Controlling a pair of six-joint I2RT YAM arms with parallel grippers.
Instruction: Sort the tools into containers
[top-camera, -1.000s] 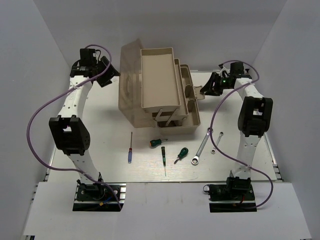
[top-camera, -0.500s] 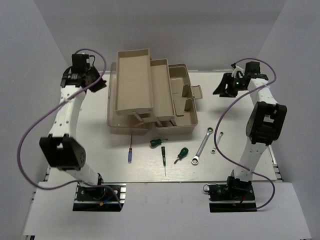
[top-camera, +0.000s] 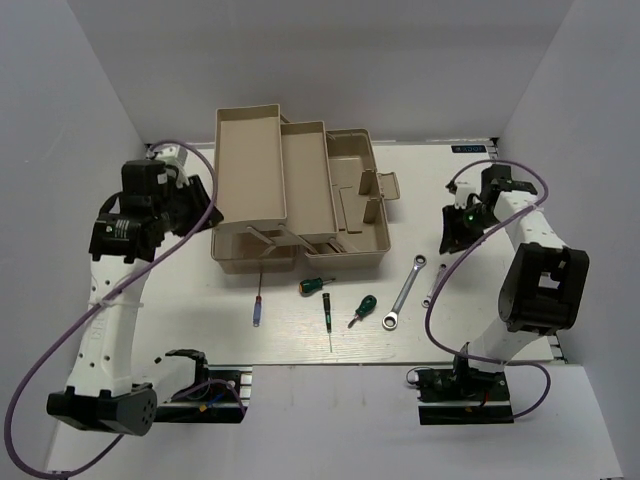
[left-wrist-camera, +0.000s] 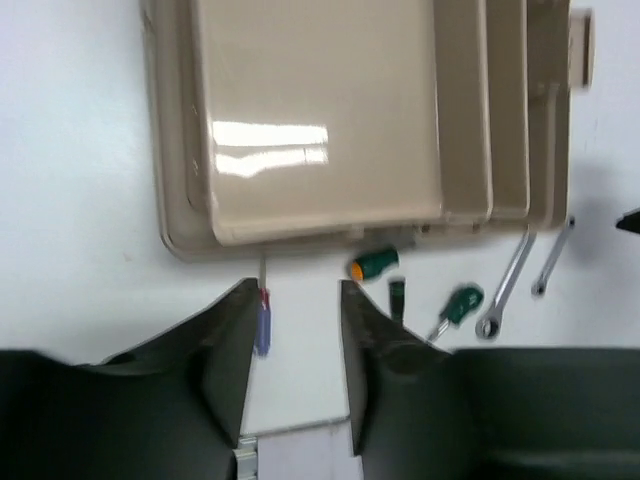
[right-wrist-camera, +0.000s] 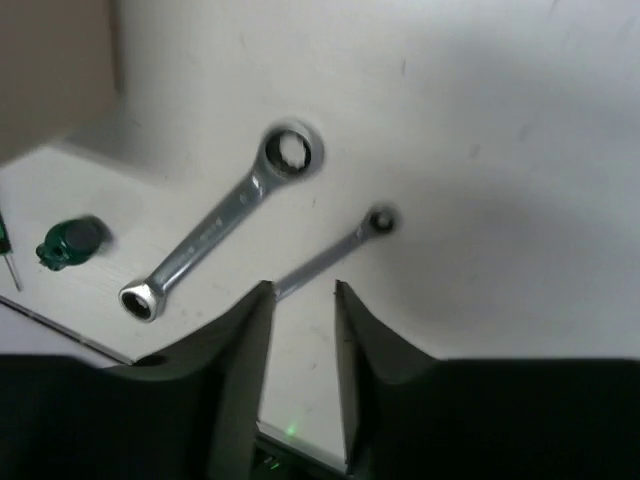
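The beige toolbox (top-camera: 345, 215) stands open at the back middle, its trays (top-camera: 250, 160) fanned out to the left. In front lie a blue-handled screwdriver (top-camera: 259, 308), three green-handled screwdrivers (top-camera: 316, 285) (top-camera: 328, 310) (top-camera: 363, 308), a long wrench (top-camera: 404, 293) and a short wrench (top-camera: 434, 285). My left gripper (top-camera: 205, 203) hangs open and empty high beside the toolbox's left end; below it I see the top tray (left-wrist-camera: 320, 110) and the blue screwdriver (left-wrist-camera: 262, 325). My right gripper (right-wrist-camera: 302, 288) is open above the short wrench's (right-wrist-camera: 335, 252) far end, with the long wrench (right-wrist-camera: 220, 232) to its left.
White walls close in the table (top-camera: 300, 335) on the left, right and back. A pale handle (top-camera: 385, 186) juts from the toolbox's right side. A toolbox corner (right-wrist-camera: 50, 70) and a green screwdriver handle (right-wrist-camera: 70, 242) show at the left in the right wrist view.
The toolbox trays have unfolded and spread left. My left arm swung back toward the near left. My right gripper came forward from the toolbox to above the wrenches.
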